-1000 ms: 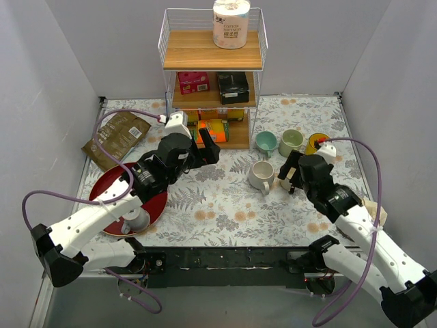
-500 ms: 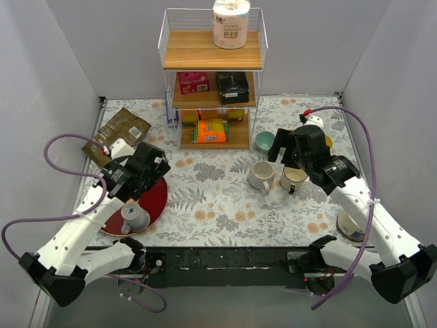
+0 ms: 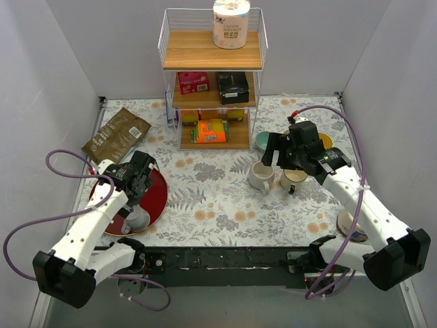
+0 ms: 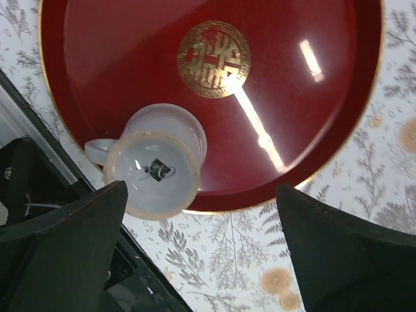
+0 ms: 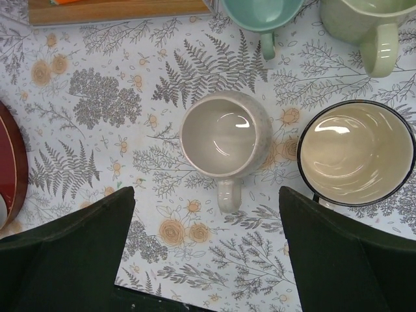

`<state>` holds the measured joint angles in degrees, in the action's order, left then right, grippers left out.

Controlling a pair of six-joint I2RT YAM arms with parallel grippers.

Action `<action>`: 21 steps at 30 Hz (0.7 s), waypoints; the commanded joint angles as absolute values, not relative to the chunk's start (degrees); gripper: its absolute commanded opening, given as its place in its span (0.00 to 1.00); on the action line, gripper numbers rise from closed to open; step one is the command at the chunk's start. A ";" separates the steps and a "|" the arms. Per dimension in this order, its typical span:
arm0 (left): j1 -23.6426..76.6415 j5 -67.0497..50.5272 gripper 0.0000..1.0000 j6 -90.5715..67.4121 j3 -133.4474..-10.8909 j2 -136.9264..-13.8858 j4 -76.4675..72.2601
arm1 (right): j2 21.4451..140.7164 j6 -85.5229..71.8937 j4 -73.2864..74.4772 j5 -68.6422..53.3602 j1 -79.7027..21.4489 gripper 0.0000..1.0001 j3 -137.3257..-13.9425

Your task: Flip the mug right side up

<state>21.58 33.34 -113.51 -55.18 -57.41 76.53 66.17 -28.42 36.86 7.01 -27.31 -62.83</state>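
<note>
Left claw [image 4: 200, 190] over tray [image 4: 130, 52], floral tablecloth [image 3: 218, 198], grey walls [image 3: 116, 48]

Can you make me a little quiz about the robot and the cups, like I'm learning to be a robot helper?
1. Pick one: where is the upside-down mug?
A. on the red tray
B. on the top shelf
C. inside another mug

2. True or false: the speckled mug below the right gripper is lying on its side.

3. Fill the gap: the left gripper hangs over the upside-down mug with its jaws ____.

Key
1. A. It sits bottom up near the tray's edge.
2. False. It stands upright, and you can see inside it.
3. Open. It holds nothing.
</note>
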 commanded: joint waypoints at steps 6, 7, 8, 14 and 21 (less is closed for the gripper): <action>17.67 40.70 0.98 -116.54 -55.99 -62.49 79.10 | 67.15 -26.45 37.27 1.32 -25.05 0.98 -63.37; 17.32 40.61 0.98 -117.07 -55.38 -63.27 79.01 | 67.24 -26.54 37.27 1.14 -24.96 0.98 -63.20; 17.31 40.17 0.98 -117.42 -54.94 -63.72 78.84 | 67.41 -26.63 37.18 0.97 -24.87 0.98 -63.19; 16.79 36.05 0.98 -119.26 -51.42 -67.85 77.87 | 68.20 -27.42 37.18 0.44 -24.35 0.97 -62.67; 16.70 33.67 0.98 -120.50 -48.26 -63.11 75.77 | 68.20 -28.39 37.00 -1.75 -23.91 0.97 -61.44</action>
